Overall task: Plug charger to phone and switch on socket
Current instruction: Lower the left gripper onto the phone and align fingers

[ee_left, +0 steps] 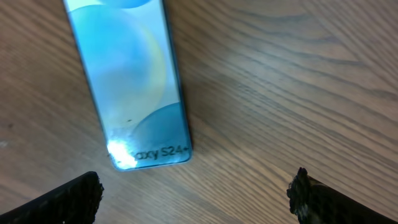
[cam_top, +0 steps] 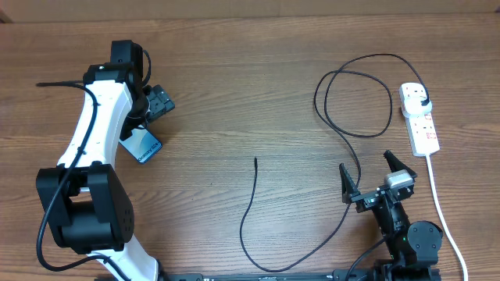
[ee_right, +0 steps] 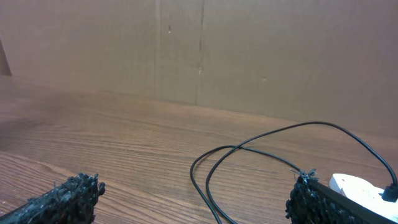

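The phone [cam_top: 142,146] lies flat on the wooden table at the left, cyan screen up, partly under my left arm. In the left wrist view the phone [ee_left: 127,81] lies just beyond my open left gripper [ee_left: 198,194], not between the fingers. The charger cable [cam_top: 355,101] runs from its black plug [cam_top: 420,98] in the white socket strip [cam_top: 419,119] at the right, loops, and ends at a free connector tip [cam_top: 255,160] at mid-table. My right gripper [cam_top: 369,176] is open and empty at the front right, over the cable [ee_right: 214,165].
The socket's thick white cord [cam_top: 441,211] runs toward the front right edge. A brown wall [ee_right: 199,50] stands behind the table. The corner of the socket strip [ee_right: 357,186] shows beside my right finger.
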Controlling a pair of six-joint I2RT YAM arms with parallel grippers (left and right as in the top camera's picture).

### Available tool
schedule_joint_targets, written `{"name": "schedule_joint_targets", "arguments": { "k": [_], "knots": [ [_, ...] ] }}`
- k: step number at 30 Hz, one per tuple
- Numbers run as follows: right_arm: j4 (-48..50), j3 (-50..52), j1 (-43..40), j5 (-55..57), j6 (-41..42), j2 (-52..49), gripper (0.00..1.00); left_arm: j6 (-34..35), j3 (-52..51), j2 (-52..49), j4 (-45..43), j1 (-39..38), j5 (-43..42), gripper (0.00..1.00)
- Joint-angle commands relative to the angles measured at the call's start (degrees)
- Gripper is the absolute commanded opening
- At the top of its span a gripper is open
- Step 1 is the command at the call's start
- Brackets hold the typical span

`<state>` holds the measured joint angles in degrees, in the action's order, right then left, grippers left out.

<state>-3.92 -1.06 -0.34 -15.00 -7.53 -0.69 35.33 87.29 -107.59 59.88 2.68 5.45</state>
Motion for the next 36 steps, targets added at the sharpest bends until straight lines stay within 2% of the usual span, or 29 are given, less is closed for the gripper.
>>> {"name": "schedule_joint_targets", "arguments": {
  "k": [1, 19, 36],
  "knots": [
    [0.37, 0.61, 0.33, 0.35, -0.07, 0.52, 1.0, 3.04, 1.22, -0.96, 0.31, 0.33, 3.41, 1.0],
    [0.37, 0.61, 0.33, 0.35, -0.07, 0.52, 1.0, 4.17, 0.81, -6.84, 1.25, 0.37, 4.17, 1.0],
    [0.37, 0.61, 0.33, 0.35, -0.07, 0.52, 1.0, 4.87, 0.81, -7.32, 1.6, 3.41, 3.74, 1.0]
  ]
}}
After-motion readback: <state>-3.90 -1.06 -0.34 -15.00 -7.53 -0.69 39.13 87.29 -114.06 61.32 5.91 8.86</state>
